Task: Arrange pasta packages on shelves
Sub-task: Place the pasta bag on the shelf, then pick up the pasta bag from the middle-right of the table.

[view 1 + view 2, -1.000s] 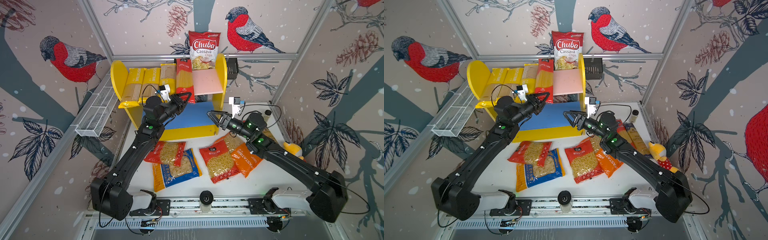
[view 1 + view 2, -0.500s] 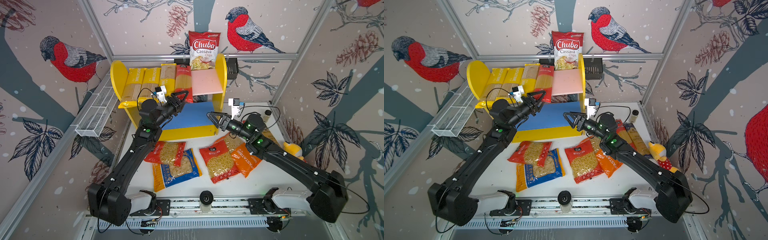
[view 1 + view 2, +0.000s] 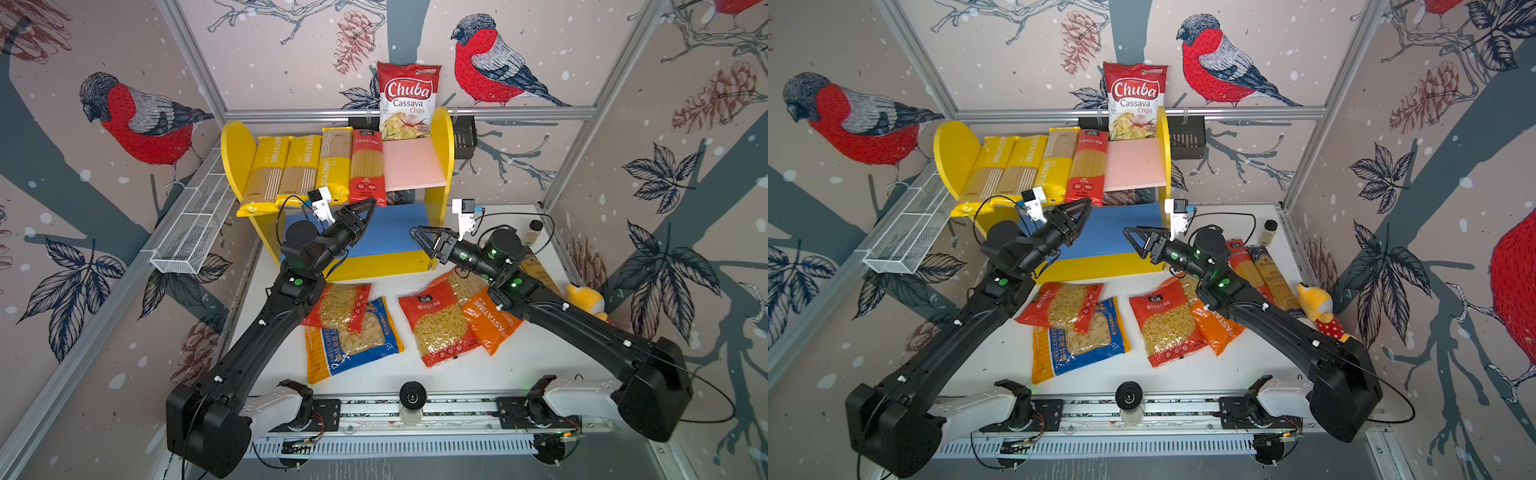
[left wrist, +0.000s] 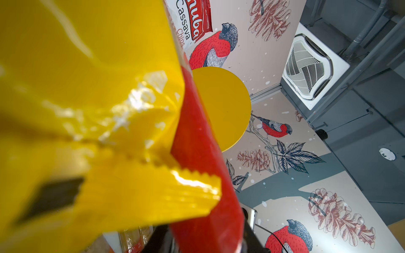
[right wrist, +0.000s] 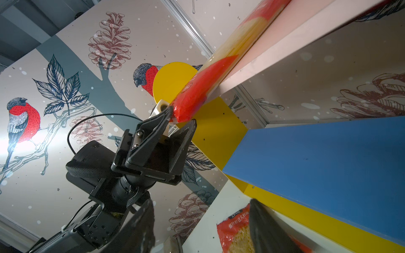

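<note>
- Right wrist view: the left gripper (image 5: 180,118) has its jaws a little apart, one on either side of the near end of the red spaghetti pack (image 5: 203,87). Whether they press it I cannot tell.
- That pack lies on the pink upper board (image 5: 274,43) of the shelves. Its end overhangs the front edge, above the blue lower board (image 5: 328,157).
- In both top views it lies fourth in a row on the shelves (image 3: 441,137), just right of three yellow spaghetti packs (image 3: 299,170).
- The right gripper (image 3: 420,249) hovers at the shelves' front right corner, well above the lower board, jaws wide apart with nothing between them.
- On the table (image 3: 519,365) in front of the shelves, a red bag of short pasta (image 3: 338,305) lies across a blue-yellow bag (image 3: 353,345).
- Right of those, another red bag (image 3: 436,324) overlaps an orange bag (image 3: 492,324).
- In a top view, a second red spaghetti pack (image 3: 1246,270) and a dark-blue spaghetti pack (image 3: 1273,278) lie side by side on the table right of the shelves, partly under the right arm.
- A Chuba Cassava Chips bag (image 3: 409,99) stands upright behind the shelves.
</note>
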Robot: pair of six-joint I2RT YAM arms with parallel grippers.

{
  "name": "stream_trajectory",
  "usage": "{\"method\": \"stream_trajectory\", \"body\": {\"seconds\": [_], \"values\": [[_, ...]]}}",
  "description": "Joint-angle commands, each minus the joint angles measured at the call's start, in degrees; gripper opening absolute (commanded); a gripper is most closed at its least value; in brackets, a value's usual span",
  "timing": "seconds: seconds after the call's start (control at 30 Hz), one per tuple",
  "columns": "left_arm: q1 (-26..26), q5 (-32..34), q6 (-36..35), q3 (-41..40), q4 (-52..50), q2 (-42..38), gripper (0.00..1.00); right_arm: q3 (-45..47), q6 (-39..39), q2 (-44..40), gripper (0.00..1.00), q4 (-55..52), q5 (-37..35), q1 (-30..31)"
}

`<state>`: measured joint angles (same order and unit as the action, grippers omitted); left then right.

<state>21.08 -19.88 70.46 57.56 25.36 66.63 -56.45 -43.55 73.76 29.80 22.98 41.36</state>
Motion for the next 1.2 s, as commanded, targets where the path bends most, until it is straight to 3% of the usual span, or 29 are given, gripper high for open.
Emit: {"method": "stream_trajectory", "body": {"seconds": [0.0, 0.17, 0.33, 0.53, 0.73, 0.87, 1.17], "values": [[0.23, 1.13, -0.77, 0.10, 4.75, 1.01, 0.29, -0.25, 0.66, -0.23, 0.68, 1.67, -0.47, 0.30], [0.28, 1.50, -0.32, -0.08, 6.43, 0.81, 0.29, 0.37, 1.44, -0.93, 0.68, 0.84, -1.14, 0.30], [0.61, 1.07, -3.53, 0.34, 3.73, -0.81, 0.50, 1.11, 1.80, -1.08, 0.68, 0.61, -1.31, 0.21], [1.62, 1.07, -9.86, 2.64, -3.75, -2.88, 0.67, 2.38, 1.97, -1.68, 0.68, -0.37, -1.79, -0.59], [5.48, 2.73, -18.22, 2.05, -10.85, -4.56, 0.72, 5.51, 2.60, -4.44, 0.68, -2.58, -2.73, -3.15], [7.53, 2.22, -21.39, -0.07, -10.30, -5.56, 0.72, 7.23, 3.09, -5.96, 0.68, -4.45, -2.85, -5.26], [22.11, 12.90, -42.37, -3.16, -12.97, -6.57, 0.72, 15.94, 1.64, -10.97, 0.68, -10.59, -5.16, -14.59]]}}
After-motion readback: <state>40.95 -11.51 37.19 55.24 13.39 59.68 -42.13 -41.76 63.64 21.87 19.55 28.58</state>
